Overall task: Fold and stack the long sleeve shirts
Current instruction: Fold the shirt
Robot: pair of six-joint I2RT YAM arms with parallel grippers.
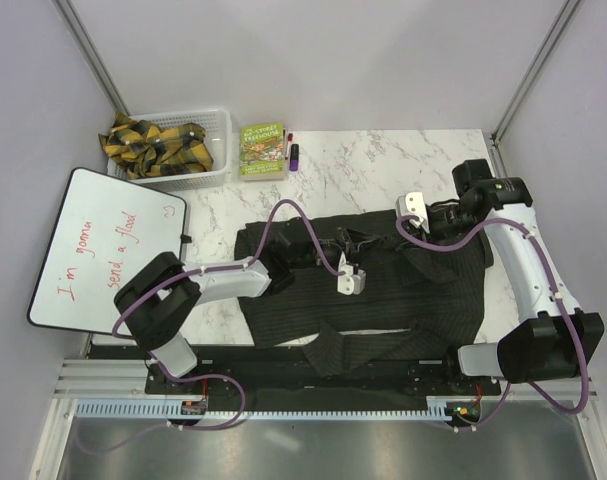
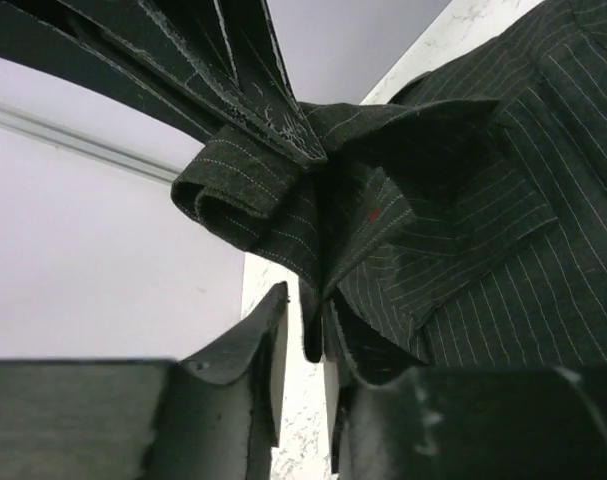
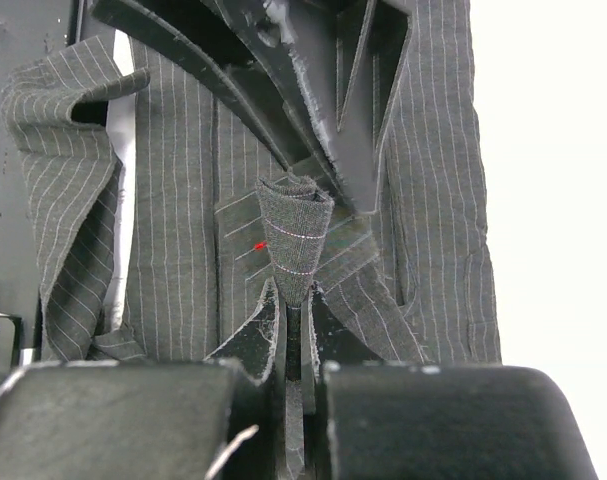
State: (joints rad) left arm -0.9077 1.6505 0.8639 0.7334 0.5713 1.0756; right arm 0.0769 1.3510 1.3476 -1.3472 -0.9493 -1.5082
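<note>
The long sleeve shirt (image 1: 383, 300), dark with fine pale stripes, lies spread and rumpled across the middle of the marble bench (image 1: 383, 165). One sleeve trails off the shirt's near edge toward the arms' bases.

Over the shirt's middle, the left claw (image 1: 350, 281) has its fingers drawn nearly together, grasping a bunched fold of the striped cloth that rises in thick pleats above them. At the shirt's far right part, the right claw (image 1: 411, 222) is clenched on a small rolled tuck of the same cloth (a tiny red mark shows just beside the roll).

Beyond the shirt's far left corner stands a white basket (image 1: 215, 172) holding yellow-and-black plaid cloth, with a green book (image 1: 263, 150) just beside it. Left of the shirt lies a whiteboard (image 1: 103, 250) with red handwriting.
</note>
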